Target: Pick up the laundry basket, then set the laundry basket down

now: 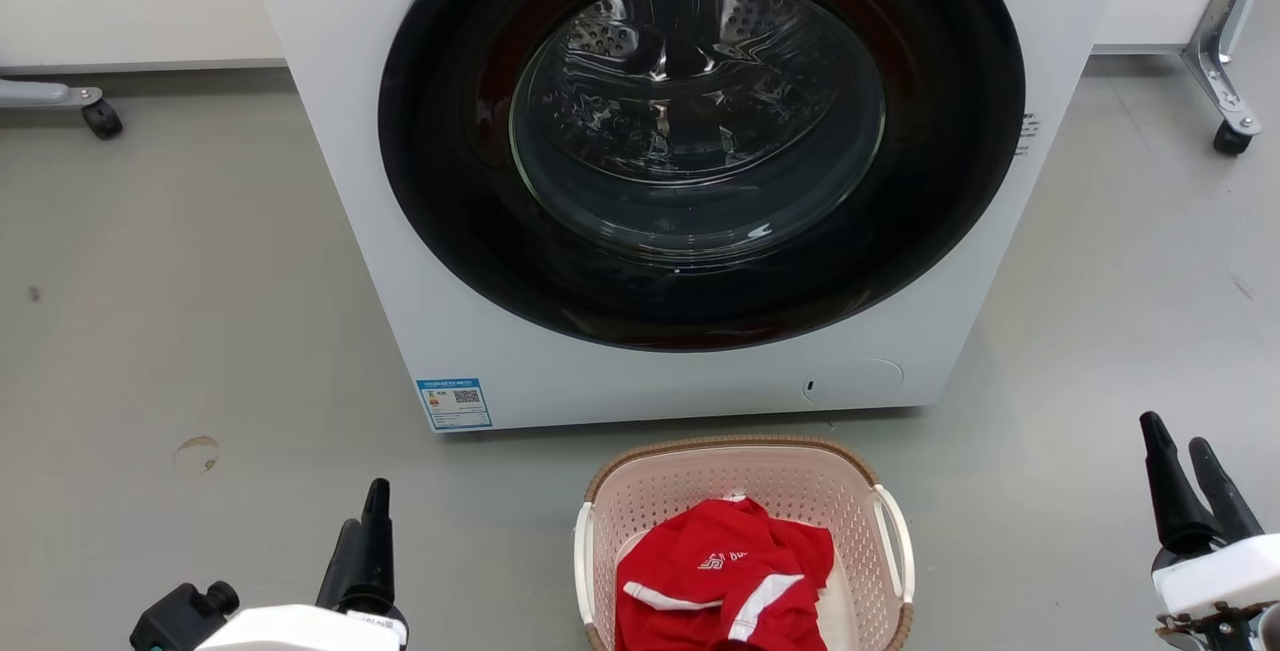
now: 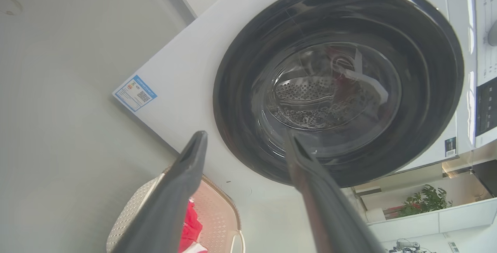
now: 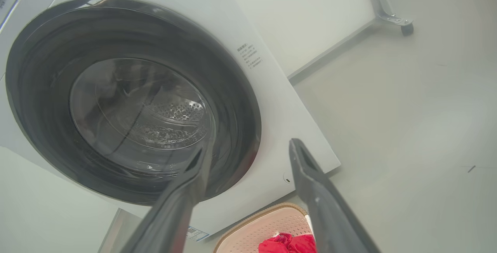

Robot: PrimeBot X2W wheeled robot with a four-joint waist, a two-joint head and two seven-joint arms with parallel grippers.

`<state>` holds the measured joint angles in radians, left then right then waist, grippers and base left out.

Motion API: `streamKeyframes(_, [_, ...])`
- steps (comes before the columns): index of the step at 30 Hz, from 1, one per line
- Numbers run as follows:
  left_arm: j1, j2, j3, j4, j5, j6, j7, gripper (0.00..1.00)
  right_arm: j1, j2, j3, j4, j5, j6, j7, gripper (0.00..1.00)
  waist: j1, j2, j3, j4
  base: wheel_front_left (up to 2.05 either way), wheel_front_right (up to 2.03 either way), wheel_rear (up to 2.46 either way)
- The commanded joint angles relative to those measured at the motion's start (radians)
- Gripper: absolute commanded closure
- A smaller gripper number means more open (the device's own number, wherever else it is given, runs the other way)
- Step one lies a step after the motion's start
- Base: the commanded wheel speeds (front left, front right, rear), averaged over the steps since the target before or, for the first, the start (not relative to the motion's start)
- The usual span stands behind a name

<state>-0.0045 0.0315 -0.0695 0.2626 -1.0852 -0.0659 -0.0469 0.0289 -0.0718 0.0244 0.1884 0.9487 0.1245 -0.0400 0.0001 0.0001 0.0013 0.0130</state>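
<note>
The pale pink laundry basket [image 1: 850,501] with its brown rim and white loop handles stands on the floor just in front of the washing machine, a red garment [image 1: 730,581] lying inside. The basket [image 2: 217,214] also peeks in low in the left wrist view, and the basket [image 3: 264,225] shows at the bottom of the right wrist view. My left gripper [image 1: 365,526] hovers left of the basket, apart from it, open and empty; the same gripper [image 2: 244,138] has parted fingers. My right gripper [image 1: 1175,456] stays far right of the basket, open; the wrist view of this gripper [image 3: 248,150] shows nothing between the fingers.
A white front-loading washing machine [image 1: 480,351] with a shut dark round door [image 1: 700,141] fills the space behind the basket. Wheeled metal legs [image 1: 1230,121] stand at the back right and a caster [image 1: 100,116] at the back left. Grey floor spreads on both sides.
</note>
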Motion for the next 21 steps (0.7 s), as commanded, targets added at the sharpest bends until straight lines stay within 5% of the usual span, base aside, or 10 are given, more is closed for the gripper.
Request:
streamKeyframes(1, [-0.023,0.011,0.005,-0.031,0.031,0.004,-0.012,0.00,-0.019,-0.036,0.012,-0.031,-0.035,0.003,-0.019,0.00,-0.0001,-0.0001,0.000,0.000,0.00,0.00,0.00])
streamKeyframes(21, [-0.010,0.013,-0.040,-0.034,0.268,0.022,-0.070,0.00,0.000,-0.059,0.070,-0.041,-0.268,0.004,-0.077,0.00,-0.0001,-0.0001,-0.001,0.004,0.00,0.00,0.00])
